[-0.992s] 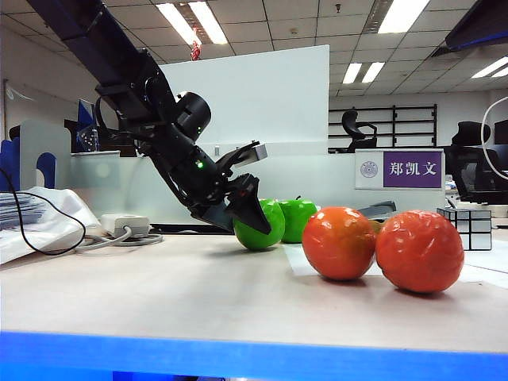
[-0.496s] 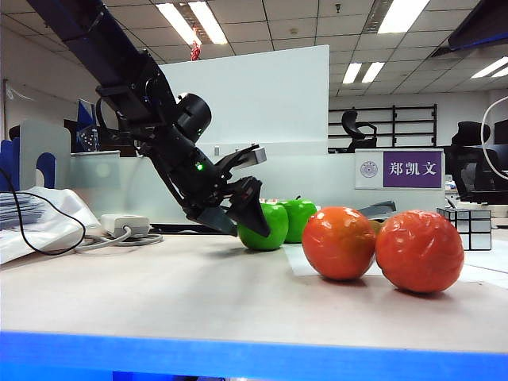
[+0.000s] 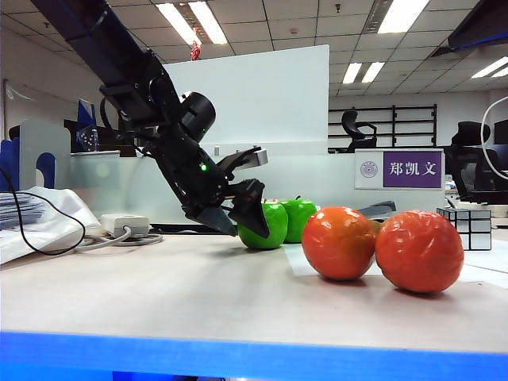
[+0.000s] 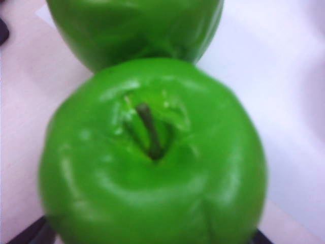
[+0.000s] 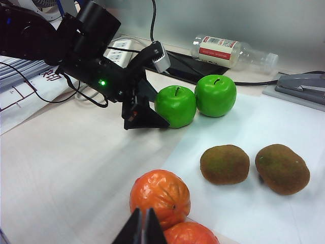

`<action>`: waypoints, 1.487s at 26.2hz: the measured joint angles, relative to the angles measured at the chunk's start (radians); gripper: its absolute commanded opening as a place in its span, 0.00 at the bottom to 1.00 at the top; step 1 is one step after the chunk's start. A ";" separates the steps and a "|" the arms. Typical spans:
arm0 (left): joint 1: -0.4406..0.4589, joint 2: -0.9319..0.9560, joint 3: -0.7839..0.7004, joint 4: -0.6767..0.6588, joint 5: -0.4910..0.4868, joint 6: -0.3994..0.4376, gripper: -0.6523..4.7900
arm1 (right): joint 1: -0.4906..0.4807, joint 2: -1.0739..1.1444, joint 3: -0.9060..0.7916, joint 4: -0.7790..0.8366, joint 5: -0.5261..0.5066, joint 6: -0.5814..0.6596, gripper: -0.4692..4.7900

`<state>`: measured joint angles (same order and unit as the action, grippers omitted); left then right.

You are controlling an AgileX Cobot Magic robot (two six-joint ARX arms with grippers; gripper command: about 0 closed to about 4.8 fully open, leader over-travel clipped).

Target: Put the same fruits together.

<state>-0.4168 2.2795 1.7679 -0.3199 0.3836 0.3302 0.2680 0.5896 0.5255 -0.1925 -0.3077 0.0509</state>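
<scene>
Two green apples (image 5: 175, 105) (image 5: 216, 95) stand side by side and touching. My left gripper (image 3: 258, 190) is open around the nearer apple (image 3: 267, 225). That apple (image 4: 152, 157) fills the left wrist view, with the other apple (image 4: 137, 28) just beyond it. Only dark finger edges (image 4: 25, 236) show at the corners. Two orange-red wrinkled fruits (image 5: 160, 193) (image 5: 190, 234) touch each other, well below my right gripper (image 5: 143, 229), which is shut and empty. Two brown kiwis (image 5: 224, 163) (image 5: 282, 169) lie side by side on the white sheet (image 5: 264, 127).
A mirrored cube (image 3: 468, 228) sits at the far right of the table. Behind the apples lie a plastic bottle (image 5: 233, 51), a white power strip (image 5: 117, 48) with cables and a grey device (image 5: 299, 84). Papers (image 3: 32, 218) lie at the left.
The left gripper's jaws have spread wider around the near green apple. The apple has shifted slightly right, up against the other one. The right arm has not moved.
</scene>
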 measured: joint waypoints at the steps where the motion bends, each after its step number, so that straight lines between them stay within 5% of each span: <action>1: 0.002 -0.008 0.000 -0.012 0.019 -0.005 1.00 | 0.000 0.000 0.000 0.000 0.000 0.000 0.13; 9: 0.003 -0.108 0.000 -0.038 0.027 0.019 1.00 | 0.000 0.023 0.000 0.024 -0.003 0.001 0.13; 18: 0.031 -0.290 0.000 -0.153 -0.098 0.148 0.97 | 0.000 0.022 0.042 0.119 -0.006 0.032 0.13; 22: 0.068 -0.395 0.000 -0.243 -0.091 0.159 0.12 | 0.000 0.021 0.085 0.154 -0.006 0.044 0.13; 39: 0.105 -0.906 -0.001 -0.401 -0.116 0.122 0.11 | -0.001 -0.163 0.256 0.159 0.000 0.076 0.13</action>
<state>-0.3122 1.3731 1.7672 -0.7204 0.2676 0.4519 0.2668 0.4271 0.7818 -0.0330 -0.3077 0.1272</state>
